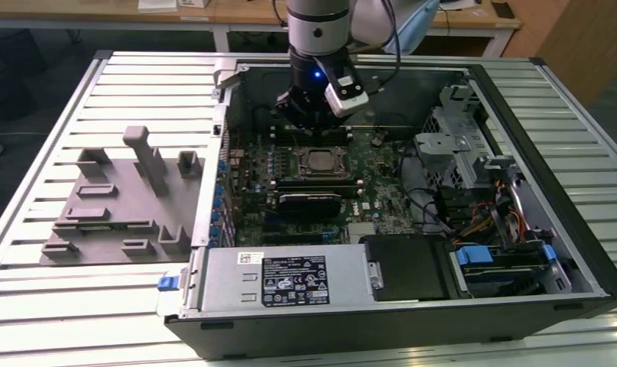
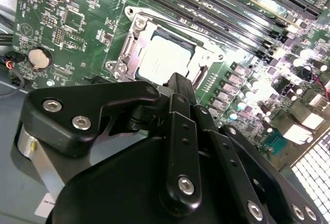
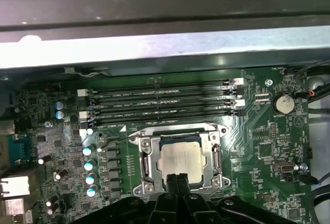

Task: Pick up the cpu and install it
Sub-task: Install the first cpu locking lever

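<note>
The gripper [image 3: 178, 179] hangs just above the socket frame [image 3: 145, 160], over the frame's near edge in both wrist views. Its fingers [image 2: 178, 111] are pressed together and hold nothing. The cpu [image 3: 180, 156] lies flat inside that frame, silver top up, its rim level with the metal bracket all round. It sits free of the fingertips, though part of its near edge is hidden behind them.

Room is tight on one side of the frame, where the long memory slots [image 3: 160, 102] run parallel and close. A row of capacitors [image 3: 90, 165] stands beside another edge.

In the exterior view the gripper [image 1: 313, 136] stands inside the open computer case [image 1: 390, 330], just behind the frame and short of the case's back wall. The grey fixture blocks [image 1: 134, 191] sit well apart from the frame — outside the case.
</note>
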Available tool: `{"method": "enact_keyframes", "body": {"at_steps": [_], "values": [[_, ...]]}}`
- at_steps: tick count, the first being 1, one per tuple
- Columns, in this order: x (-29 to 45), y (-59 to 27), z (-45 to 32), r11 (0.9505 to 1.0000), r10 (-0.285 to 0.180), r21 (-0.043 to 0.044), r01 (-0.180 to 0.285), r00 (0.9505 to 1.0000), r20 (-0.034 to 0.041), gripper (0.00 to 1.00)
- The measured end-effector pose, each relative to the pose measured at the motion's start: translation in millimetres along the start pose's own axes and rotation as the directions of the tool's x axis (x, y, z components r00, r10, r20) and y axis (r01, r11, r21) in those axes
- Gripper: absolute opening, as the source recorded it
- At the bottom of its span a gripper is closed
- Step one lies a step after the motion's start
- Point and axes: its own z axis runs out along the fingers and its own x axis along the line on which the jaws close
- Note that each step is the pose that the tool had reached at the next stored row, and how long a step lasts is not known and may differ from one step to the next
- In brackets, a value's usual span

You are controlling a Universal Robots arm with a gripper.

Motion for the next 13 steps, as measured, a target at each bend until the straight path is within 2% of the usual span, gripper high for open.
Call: {"method": "enact_keyframes", "body": {"at_steps": [7, 13], "values": [[8.3, -0.9, -0.6, 1.0, 0.0, 0.0001, 0.0, 1.0, -0.0001, 0.11], [19.3, -2.0, -1.3, 1.0, 0.0, 0.0, 0.0, 1.0, -0.0001, 0.11]]}}
